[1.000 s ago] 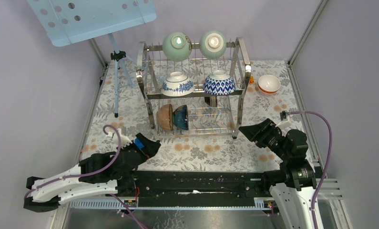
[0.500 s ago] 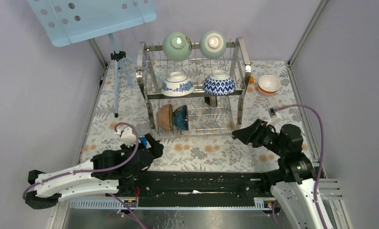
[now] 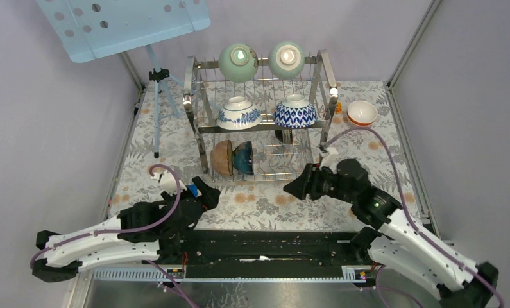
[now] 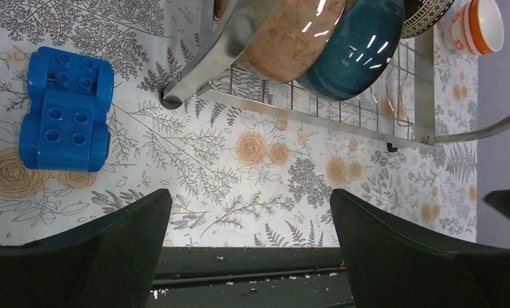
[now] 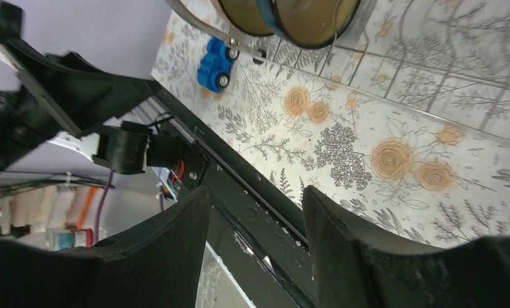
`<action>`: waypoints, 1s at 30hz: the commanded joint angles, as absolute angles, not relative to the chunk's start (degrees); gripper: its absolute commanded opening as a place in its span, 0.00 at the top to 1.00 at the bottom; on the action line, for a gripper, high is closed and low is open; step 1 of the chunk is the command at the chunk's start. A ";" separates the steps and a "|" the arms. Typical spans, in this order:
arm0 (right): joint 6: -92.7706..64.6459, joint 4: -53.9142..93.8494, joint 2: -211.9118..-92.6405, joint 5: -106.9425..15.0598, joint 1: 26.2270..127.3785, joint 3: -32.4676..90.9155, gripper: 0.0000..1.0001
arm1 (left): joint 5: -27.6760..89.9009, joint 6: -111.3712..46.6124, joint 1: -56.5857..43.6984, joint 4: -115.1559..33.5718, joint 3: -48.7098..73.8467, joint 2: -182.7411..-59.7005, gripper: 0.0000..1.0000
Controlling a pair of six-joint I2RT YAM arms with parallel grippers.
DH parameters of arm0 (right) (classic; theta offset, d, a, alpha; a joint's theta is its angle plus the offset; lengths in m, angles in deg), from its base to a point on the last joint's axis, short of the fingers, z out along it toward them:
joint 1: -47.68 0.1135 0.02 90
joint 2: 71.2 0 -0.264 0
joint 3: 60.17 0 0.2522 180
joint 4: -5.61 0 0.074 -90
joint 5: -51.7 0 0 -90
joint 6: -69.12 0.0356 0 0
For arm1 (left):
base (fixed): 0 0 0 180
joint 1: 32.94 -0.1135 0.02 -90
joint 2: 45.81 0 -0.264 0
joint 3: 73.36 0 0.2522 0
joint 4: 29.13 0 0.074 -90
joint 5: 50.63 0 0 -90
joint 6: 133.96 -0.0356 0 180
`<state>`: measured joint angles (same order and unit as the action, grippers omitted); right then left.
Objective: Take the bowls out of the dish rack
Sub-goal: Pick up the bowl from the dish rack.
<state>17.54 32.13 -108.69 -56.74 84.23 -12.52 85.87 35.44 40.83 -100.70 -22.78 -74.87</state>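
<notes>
the dish rack (image 3: 258, 122) stands at the middle of the floral tabletop (image 3: 265, 205), towards the far side. two pale green bowls (image 3: 237, 61) sit on edge along its top far rail. two blue-and-white bowls (image 3: 239, 113) rest upside down on the upper shelf, one left and one right. the brown bowl (image 3: 221, 157) and the dark teal bowl (image 3: 242, 158) stand on edge side by side, touching, at the left end of the lower tier. the orange-white bowl (image 3: 362, 113) sits upright on the tabletop just right of the rack. the left fingers (image 3: 208, 192) hover low near the rack's near-left foot, spread wide and holding nothing. a blue toy block (image 4: 63, 109) lies on the tabletop just to their left. the right fingers (image 3: 295, 188) point left along the rack's near edge, close to its lower tier, parted and empty. a pale blue perforated stand (image 3: 124, 25) on a tripod rises at the far left.
</notes>
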 commanded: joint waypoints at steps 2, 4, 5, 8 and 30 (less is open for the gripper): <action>18.69 18.85 -115.43 -42.04 96.63 -13.62 0.39 | 88.76 35.05 40.81 -100.23 -22.76 -72.59 0.01; 19.80 13.03 -118.30 -40.04 99.36 -15.30 0.40 | 88.81 35.05 40.80 -100.70 -22.81 -71.78 0.01; 20.20 9.99 -119.91 -39.03 100.63 -16.13 0.41 | 88.89 34.99 40.82 -100.79 -22.97 -71.44 0.01; 20.79 -0.25 -124.92 -33.46 104.69 -18.43 0.43 | 89.10 35.03 40.80 -100.77 -23.60 -70.72 0.01; 23.40 -36.20 -153.20 -22.50 104.24 -14.80 0.40 | 89.58 34.68 40.81 -101.26 -24.96 -68.16 0.01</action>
<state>21.16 -30.71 -151.01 -21.98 107.25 -16.91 88.32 35.35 40.86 -101.92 -24.60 -68.62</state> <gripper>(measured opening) 0.603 0.988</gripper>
